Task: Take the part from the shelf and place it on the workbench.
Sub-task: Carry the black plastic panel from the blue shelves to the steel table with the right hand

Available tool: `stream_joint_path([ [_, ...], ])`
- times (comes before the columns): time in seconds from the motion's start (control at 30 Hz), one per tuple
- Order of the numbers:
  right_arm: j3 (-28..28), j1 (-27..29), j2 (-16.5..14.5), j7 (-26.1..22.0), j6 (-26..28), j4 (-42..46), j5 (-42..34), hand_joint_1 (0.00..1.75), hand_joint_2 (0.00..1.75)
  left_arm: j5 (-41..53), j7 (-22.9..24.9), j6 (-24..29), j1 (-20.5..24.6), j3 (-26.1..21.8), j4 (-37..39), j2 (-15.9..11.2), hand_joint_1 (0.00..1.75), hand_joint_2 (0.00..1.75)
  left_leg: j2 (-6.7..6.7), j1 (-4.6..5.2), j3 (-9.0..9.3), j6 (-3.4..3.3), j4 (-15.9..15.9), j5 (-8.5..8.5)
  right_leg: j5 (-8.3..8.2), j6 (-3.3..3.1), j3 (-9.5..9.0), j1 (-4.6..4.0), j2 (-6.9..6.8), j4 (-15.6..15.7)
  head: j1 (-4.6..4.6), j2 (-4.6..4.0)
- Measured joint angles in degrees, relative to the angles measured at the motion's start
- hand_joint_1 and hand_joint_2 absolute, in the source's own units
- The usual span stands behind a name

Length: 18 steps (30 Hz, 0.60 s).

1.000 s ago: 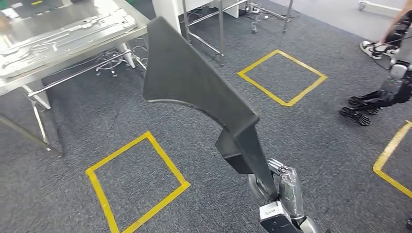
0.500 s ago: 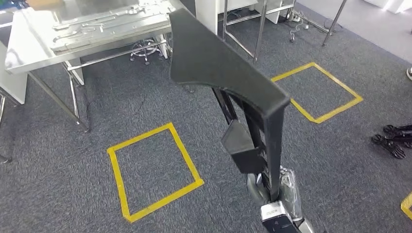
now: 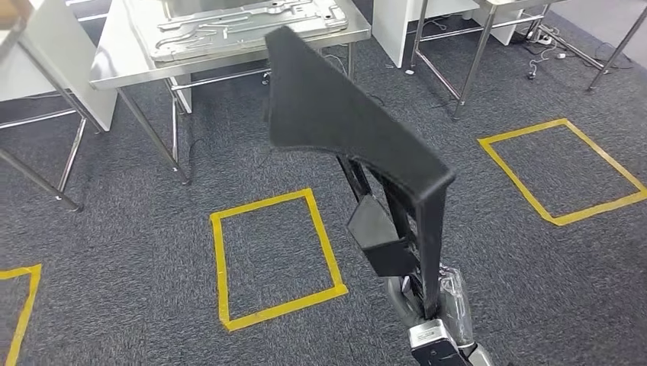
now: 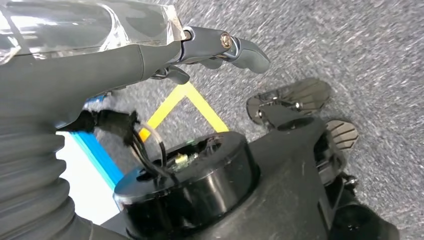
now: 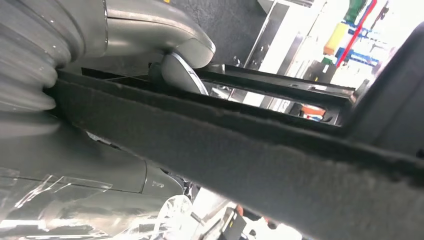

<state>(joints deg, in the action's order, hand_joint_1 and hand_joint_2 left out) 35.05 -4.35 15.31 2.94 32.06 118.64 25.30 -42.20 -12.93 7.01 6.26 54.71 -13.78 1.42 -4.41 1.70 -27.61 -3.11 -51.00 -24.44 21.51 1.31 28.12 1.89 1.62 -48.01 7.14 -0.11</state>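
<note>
The part (image 3: 343, 122) is a large black felt-covered panel with a black frame and bracket on its back. It stands upright in the middle of the head view, over the carpet. My right hand (image 3: 442, 305) grips its lower end at the bottom edge of that view. In the right wrist view the part's fuzzy edge (image 5: 250, 165) runs across, with my right hand (image 5: 150, 35) wrapped on it. The steel workbench (image 3: 114, 61) stands beyond the part. My left hand (image 4: 125, 55) hangs over the carpet, fingers apart, holding nothing.
A pressed metal panel (image 3: 244, 23) lies on the workbench. Yellow tape squares (image 3: 221, 259) (image 3: 564, 217) mark the grey carpet. A white cabinet and steel table legs (image 3: 69, 152) stand at the left. More steel frame legs (image 3: 473, 53) stand at the far right.
The whole picture has shifted: the camera has turned left, so the workbench now sits ahead at top centre. The part stays upright in my right hand.
</note>
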Motion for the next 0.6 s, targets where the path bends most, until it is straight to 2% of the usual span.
stream_joint_path([
  [0.03,0.0,0.0,0.0,0.0,0.0,0.0,-0.1,1.75,1.75,0.0,-0.1,0.0,0.0,0.0,0.0,0.0,0.00,1.75,1.66,-0.20,-2.30,0.56,-4.5,-2.13,0.07,-0.12,-0.12,-0.01,-0.68,0.1,0.00,0.00],
  [0.1,0.0,0.0,0.0,-0.1,0.0,0.0,-0.1,1.75,1.75,-0.1,-0.3,0.0,0.3,0.0,0.0,0.0,0.00,1.75,3.10,-0.83,-7.48,1.32,-14.0,-5.70,0.36,-0.25,-0.32,-0.01,-2.13,0.1,-0.01,0.00],
  [0.13,0.0,0.0,0.0,-0.2,-0.1,0.0,-0.1,1.75,1.75,-0.2,-0.4,0.0,0.3,0.0,0.0,0.0,0.00,1.75,3.29,-1.02,-8.92,1.47,-16.3,-6.02,0.58,-0.24,-0.53,-0.01,-2.87,0.1,-0.01,0.00],
  [0.17,0.0,0.0,0.0,-0.2,-0.1,0.0,-0.2,1.75,1.75,-0.3,-0.5,0.0,0.4,0.0,0.0,0.0,0.00,1.75,3.40,-1.13,-9.07,1.46,-16.0,-5.12,0.82,-0.19,-0.83,-0.03,-3.58,0.1,-0.01,0.00],
  [0.2,0.0,0.0,0.0,-0.2,-0.1,0.0,-0.2,1.75,1.75,-0.3,-0.5,0.0,0.4,0.0,0.0,0.0,0.00,1.75,3.68,-1.11,-7.82,1.23,-13.0,-3.12,1.06,-0.12,-1.25,-0.07,-4.23,0.2,0.00,0.00],
  [0.23,0.0,-0.1,0.0,-0.2,-0.1,0.0,-0.2,1.75,1.75,-0.3,-0.5,0.0,0.3,0.0,0.0,-0.1,0.00,1.75,4.42,-0.94,-5.59,0.78,-8.2,-0.61,1.28,-0.05,-1.74,-0.13,-4.83,0.3,0.01,0.00],
  [0.27,0.0,-0.2,0.0,-0.2,-0.2,0.0,-0.2,1.75,1.75,-0.4,-0.5,0.0,0.3,0.0,0.0,-0.1,0.00,1.75,5.84,-0.59,-3.14,0.14,-3.1,1.63,1.45,0.06,-2.25,-0.24,-5.36,0.5,0.02,0.00],
  [0.3,0.0,-0.2,0.0,-0.2,-0.2,0.0,-0.2,1.75,1.75,-0.4,-0.5,0.0,0.3,0.0,0.0,-0.2,0.00,1.75,7.09,-0.17,-1.15,-0.50,1.2,3.25,1.64,0.25,-2.61,-0.38,-5.79,0.7,0.06,0.00],
  [0.33,0.0,-0.2,0.0,-0.2,-0.2,0.0,-0.2,1.75,1.75,-0.4,-0.5,0.0,0.3,0.0,0.0,-0.3,0.00,1.75,8.02,0.19,-0.04,-0.96,3.8,4.09,1.81,0.48,-2.89,-0.54,-6.27,0.8,0.05,0.00],
  [0.37,0.0,-0.2,0.0,-0.2,-0.2,0.0,-0.2,1.75,1.75,-0.5,-0.5,0.0,0.3,0.0,0.0,-0.3,0.00,1.75,8.36,0.42,0.33,-1.18,4.8,4.31,2.02,0.76,-3.08,-0.69,-6.76,0.9,0.06,0.00],
  [0.43,0.0,-0.4,0.0,-0.1,-0.2,0.0,-0.3,1.75,1.75,-0.5,-0.5,0.0,0.1,0.0,0.0,-0.4,0.00,1.75,7.27,0.23,0.50,-1.09,5.3,4.65,2.60,1.36,-3.39,-0.84,-7.56,0.8,0.04,0.01],
  [0.47,0.0,-0.5,0.0,-0.2,-0.2,0.0,-0.2,1.75,1.75,-0.5,-0.5,0.1,0.0,0.0,0.0,-0.4,0.00,1.75,6.69,0.01,0.74,-1.08,5.5,4.79,3.38,1.61,-3.18,-0.80,-6.96,-0.1,0.05,0.01],
  [0.5,0.0,-0.5,0.0,-0.2,-0.2,0.0,-0.2,1.75,1.75,-0.5,-0.4,0.1,0.0,0.0,0.0,-0.4,0.00,1.75,6.11,-0.20,1.01,-1.14,5.7,4.98,4.81,1.80,-2.22,-0.75,-5.85,-2.4,0.03,0.01],
  [0.53,-0.1,-0.4,0.0,-0.1,-0.2,0.0,-0.2,1.75,1.75,-0.5,-0.3,0.0,0.0,0.0,0.0,-0.4,0.00,1.75,5.54,-0.35,1.23,-1.24,5.8,5.06,6.81,1.92,-0.31,-0.63,-4.37,-6.5,0.02,0.01],
  [0.57,-0.1,-0.3,0.0,-0.1,-0.2,0.0,-0.2,1.75,1.75,-0.5,-0.3,0.0,0.1,0.0,0.0,-0.4,0.00,1.75,4.93,-0.35,1.28,-1.42,5.8,5.01,8.97,2.00,2.29,-0.66,-3.05,-11.6,0.01,0.01],
  [0.6,-0.1,-0.2,0.0,0.0,-0.2,0.0,-0.2,1.75,1.75,-0.5,-0.1,0.0,0.2,0.0,0.0,-0.3,0.00,1.75,4.24,-0.33,1.37,-1.54,5.8,4.94,10.58,2.06,5.06,-0.67,-2.40,-16.5,0.00,0.02],
])
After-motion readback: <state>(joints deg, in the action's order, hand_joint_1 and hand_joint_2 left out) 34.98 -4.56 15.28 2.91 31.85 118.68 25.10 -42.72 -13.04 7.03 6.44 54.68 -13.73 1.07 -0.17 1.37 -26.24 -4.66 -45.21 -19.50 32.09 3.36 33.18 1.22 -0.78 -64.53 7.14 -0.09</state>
